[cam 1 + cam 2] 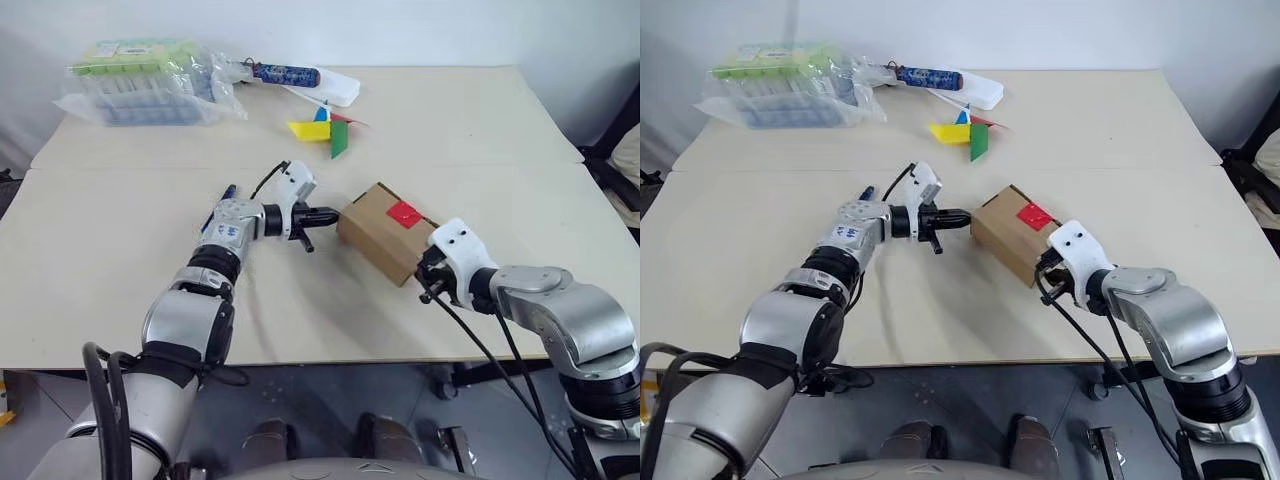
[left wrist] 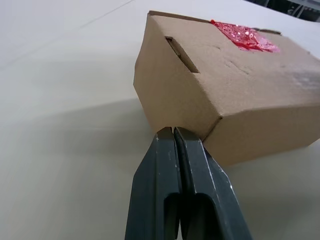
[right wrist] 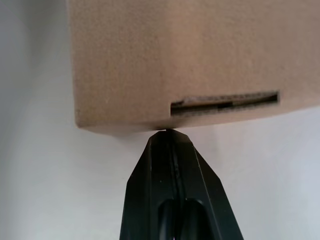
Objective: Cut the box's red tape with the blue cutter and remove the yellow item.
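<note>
Two tools meet the box (image 1: 385, 232) from opposite ends, and both have their fingers pressed together with nothing between them. The left tool (image 1: 322, 214) points level toward the right and its tip is at the box's left end, touching the lower corner in the left wrist view or so near that the gap cannot be told. The right tool (image 3: 170, 134) comes in from the near right, its tip right at the bottom edge of the box's near-right end, just below a slot in the cardboard.

The box sits closed near the middle of the bench (image 1: 120, 250), turned at an angle so one corner faces the near edge. The red tape (image 1: 404, 213) is stuck on its top face toward the far right edge, crinkled and in one piece.

The blue cutter (image 1: 220, 208) lies on the bench just left of the left forearm, partly hidden by the arm.

At the far left of the bench is a clear plastic package (image 1: 150, 82) with a green label. Right of it lies a dark-blue patterned tube (image 1: 286, 74), and nearer the middle a paper pinwheel (image 1: 325, 130).
</note>
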`<state>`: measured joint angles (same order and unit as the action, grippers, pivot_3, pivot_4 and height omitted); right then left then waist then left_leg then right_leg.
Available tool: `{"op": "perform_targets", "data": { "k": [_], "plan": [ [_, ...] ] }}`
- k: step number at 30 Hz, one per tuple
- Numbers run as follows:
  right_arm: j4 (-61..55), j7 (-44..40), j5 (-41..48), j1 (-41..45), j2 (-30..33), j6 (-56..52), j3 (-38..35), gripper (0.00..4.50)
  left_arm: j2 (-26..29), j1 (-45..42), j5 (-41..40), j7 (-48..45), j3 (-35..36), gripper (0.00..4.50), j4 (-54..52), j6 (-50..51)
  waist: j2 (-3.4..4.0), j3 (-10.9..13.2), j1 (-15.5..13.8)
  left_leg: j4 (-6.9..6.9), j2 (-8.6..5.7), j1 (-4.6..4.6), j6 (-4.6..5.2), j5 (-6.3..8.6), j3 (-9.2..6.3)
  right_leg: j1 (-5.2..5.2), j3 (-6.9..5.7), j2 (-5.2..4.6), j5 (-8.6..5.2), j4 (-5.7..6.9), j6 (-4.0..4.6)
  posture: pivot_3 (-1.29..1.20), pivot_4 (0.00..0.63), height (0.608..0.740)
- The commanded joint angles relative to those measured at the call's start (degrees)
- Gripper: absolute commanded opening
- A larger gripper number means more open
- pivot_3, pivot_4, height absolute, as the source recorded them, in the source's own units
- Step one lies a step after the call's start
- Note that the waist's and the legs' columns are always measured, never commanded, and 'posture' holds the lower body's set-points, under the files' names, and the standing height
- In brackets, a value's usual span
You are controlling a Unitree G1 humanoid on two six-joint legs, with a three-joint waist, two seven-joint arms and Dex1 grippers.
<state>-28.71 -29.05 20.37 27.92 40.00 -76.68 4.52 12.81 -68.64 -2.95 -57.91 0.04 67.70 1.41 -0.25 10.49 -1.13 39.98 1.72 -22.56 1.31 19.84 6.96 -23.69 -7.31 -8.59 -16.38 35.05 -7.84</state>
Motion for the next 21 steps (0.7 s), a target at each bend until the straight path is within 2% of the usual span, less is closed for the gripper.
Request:
{"op": "perform_targets", "data": {
  "k": [1, 13, 21],
  "plan": [
    [-3.1, -1.4, 1.8, 1.5, 0.5, 0.7, 0.4, 0.0, -0.1, 1.3, -0.4, -3.9, -1.0, 0.03, -4.6, 2.3, 0.0, 0.0, 0.1, 0.0, 0.0, 0.0, 0.0, 0.0, 0.0, 0.0, 0.0, 0.0, 0.0, 0.0, 0.0, 0.0, 0.15, 0.74],
    [-9.5, -2.3, 5.4, 2.3, 2.8, -5.0, -0.1, 0.0, 3.1, 8.5, -0.3, -9.8, -5.5, 0.03, -18.4, 12.2, 0.0, 0.0, 0.0, 0.02, 0.01, -0.01, 0.0, 0.0, -0.04, 0.0, -0.01, 0.0, 0.0, 0.04, 0.0, 0.0, 0.15, 0.74],
    [-10.8, -1.9, 6.6, 1.3, 3.4, -6.6, 0.0, 0.0, 2.0, 9.2, -0.4, -7.6, -5.1, 0.03, -18.2, 11.6, 0.0, 0.0, -0.1, 0.06, 0.01, -0.02, 0.0, 0.0, -0.05, 0.0, -0.01, 0.0, 0.0, 0.03, 0.0, 0.0, 0.15, 0.74]
  ]
}}
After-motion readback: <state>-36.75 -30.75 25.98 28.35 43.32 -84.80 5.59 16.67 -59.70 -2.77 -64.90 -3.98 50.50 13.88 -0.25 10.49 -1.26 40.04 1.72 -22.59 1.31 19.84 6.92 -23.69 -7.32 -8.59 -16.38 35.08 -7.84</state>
